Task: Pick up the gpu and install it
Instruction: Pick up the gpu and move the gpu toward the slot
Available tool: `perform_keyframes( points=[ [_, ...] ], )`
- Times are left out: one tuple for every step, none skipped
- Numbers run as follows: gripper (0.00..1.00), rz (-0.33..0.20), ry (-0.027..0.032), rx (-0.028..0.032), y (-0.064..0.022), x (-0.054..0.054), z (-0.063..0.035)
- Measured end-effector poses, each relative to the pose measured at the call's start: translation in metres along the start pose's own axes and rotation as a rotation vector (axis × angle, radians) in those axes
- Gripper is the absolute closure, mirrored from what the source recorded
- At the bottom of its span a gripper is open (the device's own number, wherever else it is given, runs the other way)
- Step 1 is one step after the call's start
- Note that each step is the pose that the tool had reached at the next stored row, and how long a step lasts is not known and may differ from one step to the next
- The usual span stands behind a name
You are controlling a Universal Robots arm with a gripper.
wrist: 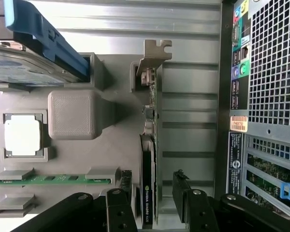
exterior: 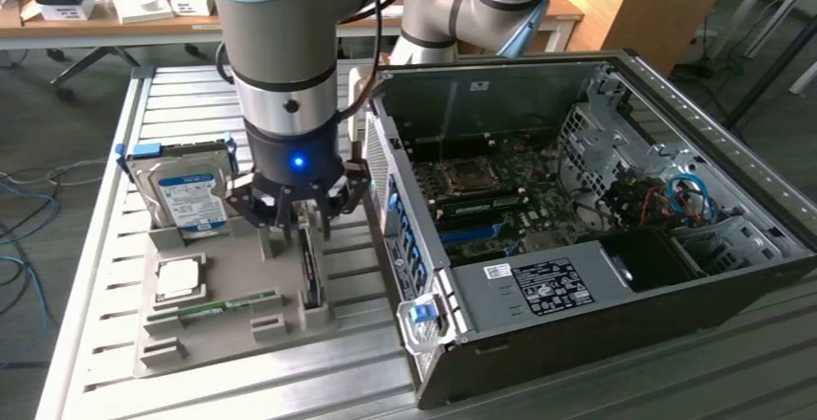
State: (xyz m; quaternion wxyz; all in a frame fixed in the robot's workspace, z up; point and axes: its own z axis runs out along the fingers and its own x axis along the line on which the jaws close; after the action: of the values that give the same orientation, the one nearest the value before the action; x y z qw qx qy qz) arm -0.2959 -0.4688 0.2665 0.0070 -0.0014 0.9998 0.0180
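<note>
The gpu point(wrist: 148, 193) stands on its edge in a slot of the grey holder tray point(wrist: 121, 116), a thin dark card with its light metal bracket point(wrist: 153, 54) at one end. In the exterior view the gpu point(exterior: 309, 281) rises from the tray just beside the computer case. My gripper point(exterior: 297, 233) hangs straight over it and is open. In the wrist view my gripper point(wrist: 153, 187) has one fingertip point(wrist: 126, 182) on each side of the card, with a gap between the card and the other fingertip. Nothing is gripped.
The open computer case point(exterior: 715, 152) lies at the exterior view's right, its motherboard point(exterior: 511, 200) exposed. On the tray point(exterior: 243, 343) also sit a blue-framed hard drive point(exterior: 189, 195), a square silver chip point(exterior: 179, 276) and a green memory stick point(exterior: 224, 307). A slatted metal table point(exterior: 115, 363) carries everything.
</note>
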Motion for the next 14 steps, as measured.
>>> perform_keyframes(
  points=[
    [0.53, 0.000, -0.0001, -0.0001, 0.0000, 0.000, 0.0008],
    [0.53, 0.000, 0.0001, 0.0001, -0.0001, 0.000, 0.0009],
    [0.53, 0.000, 0.0002, 0.0002, -0.0001, 0.000, 0.0009],
    [0.53, 0.000, 0.0002, 0.0002, -0.0001, 0.000, 0.0012],
    [0.53, 0.000, -0.0001, -0.0001, -0.0001, -0.001, 0.0017],
    [0.53, -0.001, -0.0001, -0.0001, -0.0001, -0.001, 0.0024],
    [0.53, -0.001, 0.0000, -0.0001, -0.0001, -0.001, 0.0030],
    [0.53, -0.002, 0.0000, -0.0002, -0.0001, -0.001, 0.0038],
    [0.53, -0.002, 0.0001, 0.0000, -0.0002, -0.001, 0.0052],
    [0.53, -0.002, 0.0001, 0.0000, -0.0002, -0.001, 0.0069],
    [0.53, -0.002, 0.0001, -0.0001, -0.0003, -0.001, 0.0087],
    [0.53, -0.003, 0.0000, -0.0001, -0.0004, -0.001, 0.0101],
    [0.53, -0.003, 0.0001, 0.0000, -0.0004, -0.001, 0.0116],
    [0.53, -0.003, 0.0001, -0.0001, -0.0005, -0.001, 0.0131]
  ],
)
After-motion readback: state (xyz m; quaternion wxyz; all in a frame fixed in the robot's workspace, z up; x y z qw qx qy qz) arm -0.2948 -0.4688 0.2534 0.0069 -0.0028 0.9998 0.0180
